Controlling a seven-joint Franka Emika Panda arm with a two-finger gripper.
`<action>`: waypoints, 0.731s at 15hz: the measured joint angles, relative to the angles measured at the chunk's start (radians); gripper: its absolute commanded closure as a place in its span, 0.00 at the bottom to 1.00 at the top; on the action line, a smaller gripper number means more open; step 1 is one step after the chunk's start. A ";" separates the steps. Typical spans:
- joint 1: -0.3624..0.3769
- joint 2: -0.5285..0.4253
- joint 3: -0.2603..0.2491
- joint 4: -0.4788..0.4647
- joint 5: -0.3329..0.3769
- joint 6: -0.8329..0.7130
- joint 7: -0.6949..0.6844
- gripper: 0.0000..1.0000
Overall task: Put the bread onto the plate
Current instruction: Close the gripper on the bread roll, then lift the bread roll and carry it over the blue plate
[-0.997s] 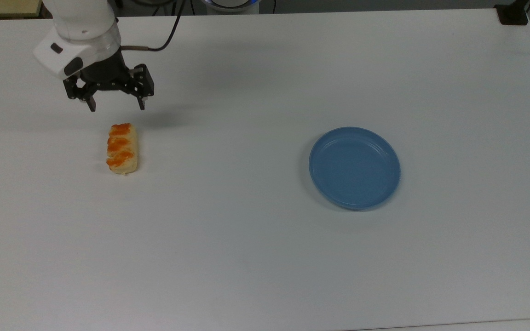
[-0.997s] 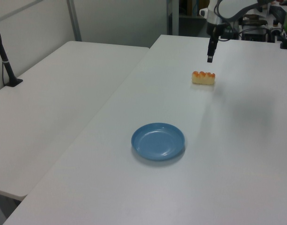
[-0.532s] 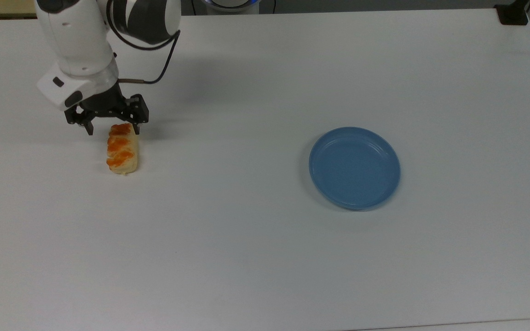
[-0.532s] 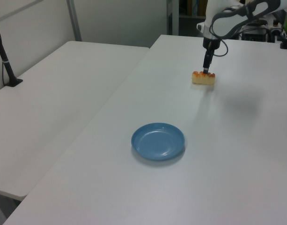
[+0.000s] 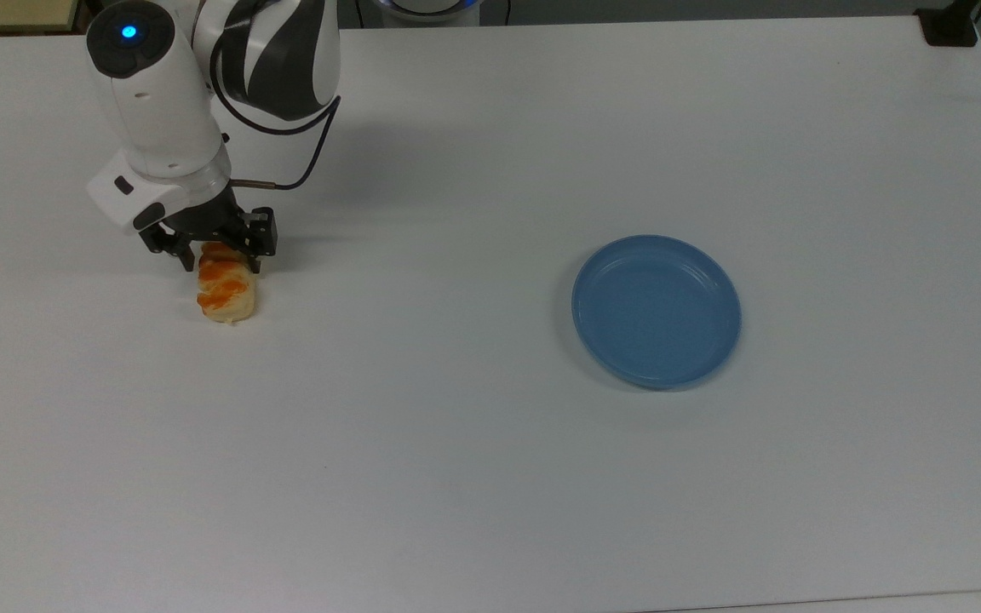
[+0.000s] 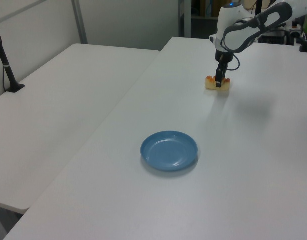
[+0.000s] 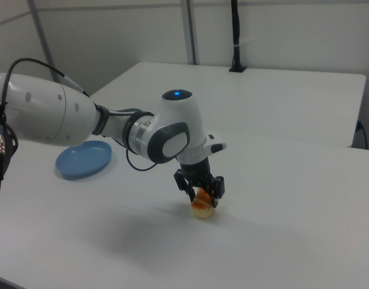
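Top view, nearest the lower edge: bare white table (image 5: 456, 477); above it, toward the top view's right, the plate (image 5: 656, 312), round and light blue with a shallow raised rim, nothing on it; toward the top view's left, the bread (image 5: 226, 294), a pale-yellow oblong roll with orange-brown glazed bumps, lying flat on the table with its long axis running up and down the picture, well apart from the plate; over the bread's upper end, the gripper (image 5: 218, 264), black, pointing down, one finger on either side of the roll, jaws apart around it; whether the fingers touch the bread cannot be told; above the gripper, the white arm (image 5: 154, 102) with a lit blue ring on its top and a black cable (image 5: 295, 174) looping to the wrist.

Left view, near to far: the plate (image 6: 169, 150) on the table; farther back the bread (image 6: 210, 84) with the gripper (image 6: 219, 84) lowered onto it; at the left view's left, a second white table (image 6: 53, 100).

Right view, near to far: the bread (image 7: 202, 207) on the table under the gripper (image 7: 199, 191), straddled by the spread fingers; behind, toward the right view's left, the plate (image 7: 83, 160), partly hidden by the arm.
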 measured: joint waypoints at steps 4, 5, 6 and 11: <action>0.002 0.001 0.002 0.007 0.000 0.000 0.069 0.77; 0.002 0.000 0.004 0.014 0.000 0.000 0.096 0.77; 0.003 -0.005 0.006 0.022 0.000 -0.003 0.112 0.76; 0.014 -0.122 0.053 0.114 0.003 -0.247 0.157 0.76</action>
